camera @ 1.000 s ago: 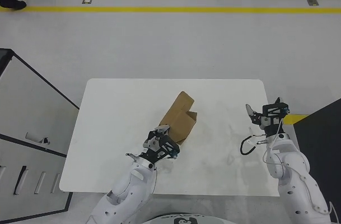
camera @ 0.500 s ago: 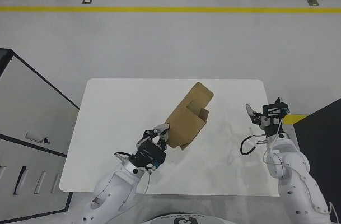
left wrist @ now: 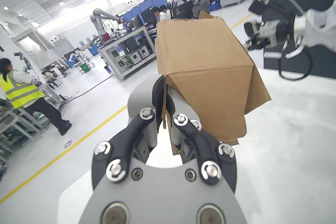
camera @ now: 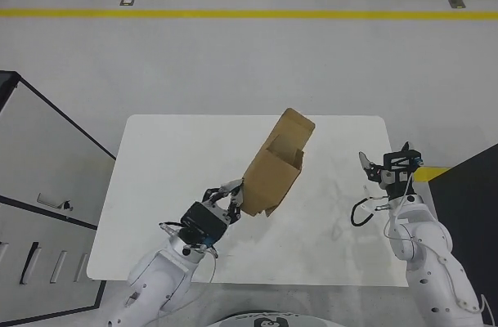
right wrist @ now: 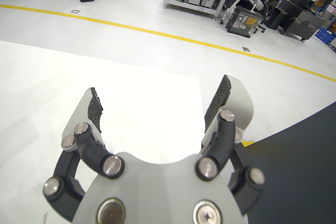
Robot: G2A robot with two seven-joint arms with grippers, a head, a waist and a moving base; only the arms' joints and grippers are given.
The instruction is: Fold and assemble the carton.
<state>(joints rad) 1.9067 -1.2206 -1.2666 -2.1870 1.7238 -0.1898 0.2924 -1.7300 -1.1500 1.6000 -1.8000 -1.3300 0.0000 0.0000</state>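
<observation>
the left gripper [left wrist: 164,93] has its fingers [left wrist: 157,89] closed on a thin cardboard edge at the near end of the carton [left wrist: 204,57], one pad on each side of the panel. seen from above, this gripper [camera: 230,196] sits at the carton's [camera: 273,172] near left corner, and the carton slants away from it, far end towards the robot's right. the loose flaps at the carton's near end [left wrist: 258,93] hang unfolded just beside the fingers. whether that end touches the counter [camera: 175,163] under the carton, i cannot tell.

the right gripper [right wrist: 160,101] has its fingers spread wide with nothing between them. from above it [camera: 367,163] is well apart from the carton, on the carton's right, over the counter's edge. a black cable [camera: 359,217] loops below its wrist. nothing lies between this gripper and the carton but bare counter [right wrist: 131,72].

past that gripper, further right of the carton, is a dark floor panel [camera: 477,188]. left of the carton, off the counter, stands a grey cabinet with a black edge [camera: 20,139]. beyond the carton's far end a yellow line [camera: 249,13] crosses the floor.

the carton's far end is open, with one flap standing out; the part of the inside that shows is plain cardboard wall.
</observation>
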